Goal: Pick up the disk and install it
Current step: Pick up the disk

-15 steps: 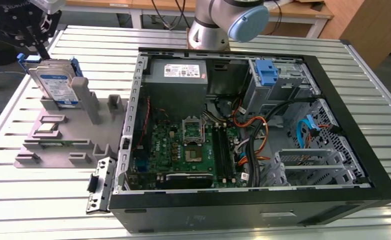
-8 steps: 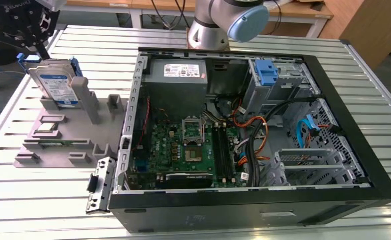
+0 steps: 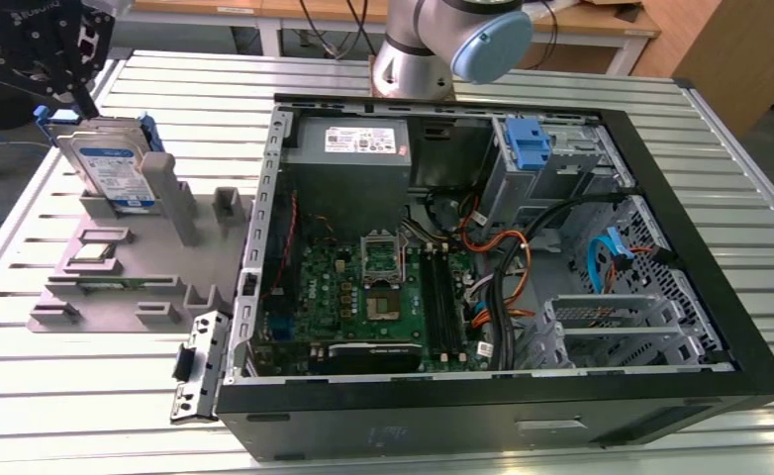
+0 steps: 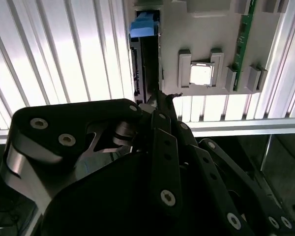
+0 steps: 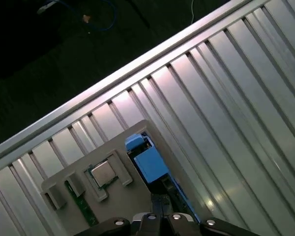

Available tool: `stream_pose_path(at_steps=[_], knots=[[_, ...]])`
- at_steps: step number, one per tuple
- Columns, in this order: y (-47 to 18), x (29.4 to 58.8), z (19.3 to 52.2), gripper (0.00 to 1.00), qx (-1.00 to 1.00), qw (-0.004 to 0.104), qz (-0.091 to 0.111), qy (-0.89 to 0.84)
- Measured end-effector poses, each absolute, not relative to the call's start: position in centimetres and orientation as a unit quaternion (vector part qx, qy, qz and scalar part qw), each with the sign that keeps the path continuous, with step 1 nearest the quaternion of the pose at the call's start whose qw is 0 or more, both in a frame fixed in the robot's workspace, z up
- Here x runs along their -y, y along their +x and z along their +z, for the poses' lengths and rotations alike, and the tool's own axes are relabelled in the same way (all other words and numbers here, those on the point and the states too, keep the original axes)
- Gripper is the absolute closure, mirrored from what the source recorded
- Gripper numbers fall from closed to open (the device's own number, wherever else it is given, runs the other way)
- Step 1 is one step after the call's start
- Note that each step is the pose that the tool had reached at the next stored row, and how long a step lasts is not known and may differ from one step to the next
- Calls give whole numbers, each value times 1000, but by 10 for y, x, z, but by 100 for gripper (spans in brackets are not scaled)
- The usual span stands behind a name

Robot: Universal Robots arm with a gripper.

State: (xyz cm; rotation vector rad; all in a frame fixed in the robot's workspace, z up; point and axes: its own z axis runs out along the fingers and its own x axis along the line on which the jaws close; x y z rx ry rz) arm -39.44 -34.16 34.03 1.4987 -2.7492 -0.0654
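Disk (image 3: 113, 170) upright on fixture (image 3: 137, 289), claw (image 3: 81, 101) above it, computer case (image 3: 427, 421) at exterior view's right

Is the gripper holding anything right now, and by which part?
Cannot tell. The gripper sits at the top edge of the disk, which stands upright in the grey holder.

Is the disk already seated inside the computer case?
No, in the exterior view the disk stands on edge in the grey holder, outside the computer case.
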Motion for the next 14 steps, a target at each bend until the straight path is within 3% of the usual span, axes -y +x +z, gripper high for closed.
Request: stream_pose_path(at_steps=[14], knots=[[-394,342,340,90,824,7,-20,567]])
